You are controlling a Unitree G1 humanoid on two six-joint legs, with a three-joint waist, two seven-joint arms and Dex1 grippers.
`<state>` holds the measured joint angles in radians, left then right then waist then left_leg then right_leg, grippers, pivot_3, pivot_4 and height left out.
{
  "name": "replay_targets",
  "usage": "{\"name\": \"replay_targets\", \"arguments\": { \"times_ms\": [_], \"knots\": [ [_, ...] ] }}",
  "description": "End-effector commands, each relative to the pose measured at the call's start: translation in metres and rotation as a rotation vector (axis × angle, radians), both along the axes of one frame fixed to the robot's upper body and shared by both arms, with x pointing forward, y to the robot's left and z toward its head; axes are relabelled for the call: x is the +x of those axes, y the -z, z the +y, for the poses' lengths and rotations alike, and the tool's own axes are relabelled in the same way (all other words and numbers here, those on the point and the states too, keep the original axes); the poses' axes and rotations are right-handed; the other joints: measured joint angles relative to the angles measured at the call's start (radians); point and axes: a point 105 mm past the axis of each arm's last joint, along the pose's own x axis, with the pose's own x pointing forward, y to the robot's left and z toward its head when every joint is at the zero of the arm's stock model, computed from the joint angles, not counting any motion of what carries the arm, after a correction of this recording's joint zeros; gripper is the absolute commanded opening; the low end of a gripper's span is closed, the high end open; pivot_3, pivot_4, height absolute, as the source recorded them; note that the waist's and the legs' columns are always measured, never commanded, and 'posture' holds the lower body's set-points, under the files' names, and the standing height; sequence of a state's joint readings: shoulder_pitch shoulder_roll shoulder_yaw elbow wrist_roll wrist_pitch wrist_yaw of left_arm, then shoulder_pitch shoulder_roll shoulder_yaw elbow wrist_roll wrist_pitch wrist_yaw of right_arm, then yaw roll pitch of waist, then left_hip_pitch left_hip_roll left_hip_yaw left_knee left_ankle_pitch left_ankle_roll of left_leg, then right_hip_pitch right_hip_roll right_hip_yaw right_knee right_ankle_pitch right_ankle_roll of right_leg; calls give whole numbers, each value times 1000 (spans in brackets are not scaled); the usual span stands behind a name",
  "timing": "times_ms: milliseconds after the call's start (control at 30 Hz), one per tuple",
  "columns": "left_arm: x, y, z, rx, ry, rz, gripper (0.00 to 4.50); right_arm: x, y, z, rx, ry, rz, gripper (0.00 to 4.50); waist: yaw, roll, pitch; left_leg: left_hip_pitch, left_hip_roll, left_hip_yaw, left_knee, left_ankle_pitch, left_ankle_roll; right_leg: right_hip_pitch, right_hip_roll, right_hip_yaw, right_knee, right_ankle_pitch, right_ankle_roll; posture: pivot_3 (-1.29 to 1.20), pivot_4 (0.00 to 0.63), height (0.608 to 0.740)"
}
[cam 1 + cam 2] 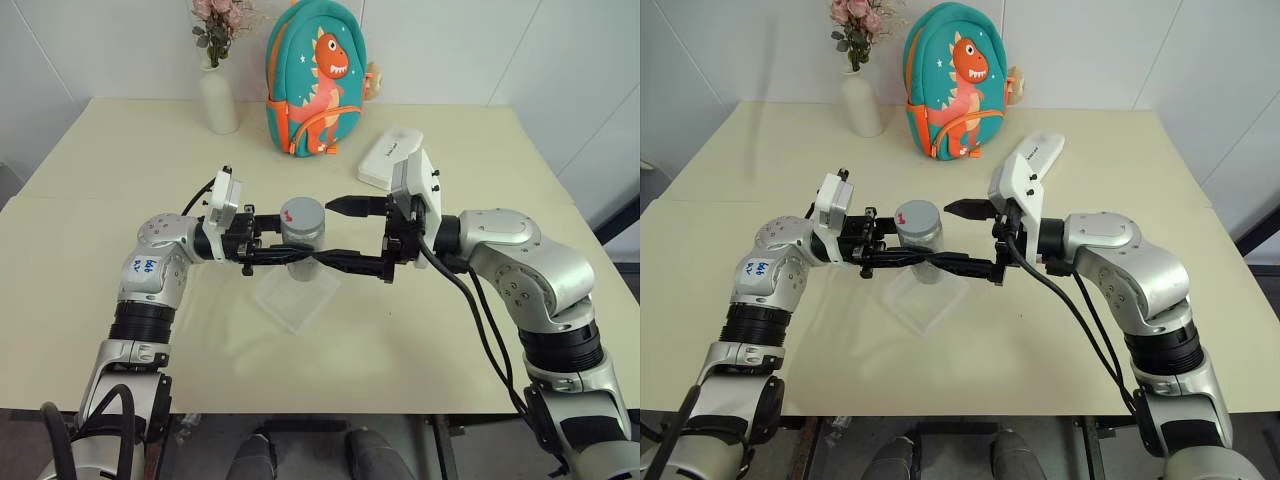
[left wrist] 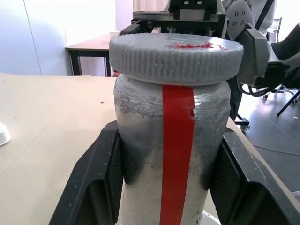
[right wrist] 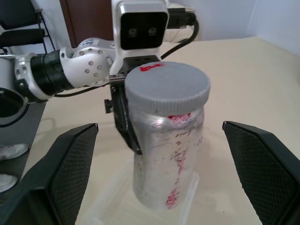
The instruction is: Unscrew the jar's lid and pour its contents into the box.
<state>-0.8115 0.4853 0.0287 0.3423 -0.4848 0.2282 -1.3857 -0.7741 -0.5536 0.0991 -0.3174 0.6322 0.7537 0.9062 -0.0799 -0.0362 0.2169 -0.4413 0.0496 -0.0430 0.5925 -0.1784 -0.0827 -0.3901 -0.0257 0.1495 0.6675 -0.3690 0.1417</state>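
Arms level, facing across jar (image 1: pixel 303 236)

A pale cream table (image 1: pixel 120 300) is seen, with a seam running across its top from side to side. A shallow transparent plastic box (image 1: pixel 296 296) is placed on the near half of the table, close to the middle, and is taken as the landmark. Well beyond the box, near the far edge, a teal backpack (image 1: pixel 315 78) printed with an orange dinosaur is stood upright. To the left of the backpack and beyond the box, a tall white vase (image 1: pixel 218 98) holding pink flowers is set. An opaque white oblong case (image 1: pixel 388 158) is laid flat beyond the box and to its right, nearer than the backpack.
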Motion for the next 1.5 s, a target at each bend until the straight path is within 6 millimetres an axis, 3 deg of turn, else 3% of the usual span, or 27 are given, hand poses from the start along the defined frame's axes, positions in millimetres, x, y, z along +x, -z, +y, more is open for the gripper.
{"name": "replay_targets", "arguments": {
  "times_ms": [33, 433, 1067, 1500],
  "knots": [
    [-2, -8, 1, -9, 7, -42, 2185, -10, -19, -1, 42, -18, -63, 4468, -1, 0, 0, 0, 0, 0, 0, 0, 0, 0, 0, 0, 0, 0, 0, 0, 150, 740],
    [-7, -6, -7, -5, 59, -37, 2185, 12, -33, 13, 124, 45, -105, 4468, -1, 0, 0, 0, 0, 0, 0, 0, 0, 0, 0, 0, 0, 0, 0, 0, 150, 740],
    [-4, -7, -11, -11, 62, -50, 2185, 5, -29, 34, 122, -44, -69, 4468, -2, 0, 0, 0, 0, 0, 0, 0, 0, 0, 0, 0, 1, 0, 0, 0, 150, 740],
    [-3, -7, -11, -13, 60, -52, 2185, 6, -26, 35, 107, -41, -69, 4468, -1, 0, 0, 0, 0, 0, 0, 0, 0, 0, 0, 0, 1, 0, 0, 0, 150, 740]
  ]
}}
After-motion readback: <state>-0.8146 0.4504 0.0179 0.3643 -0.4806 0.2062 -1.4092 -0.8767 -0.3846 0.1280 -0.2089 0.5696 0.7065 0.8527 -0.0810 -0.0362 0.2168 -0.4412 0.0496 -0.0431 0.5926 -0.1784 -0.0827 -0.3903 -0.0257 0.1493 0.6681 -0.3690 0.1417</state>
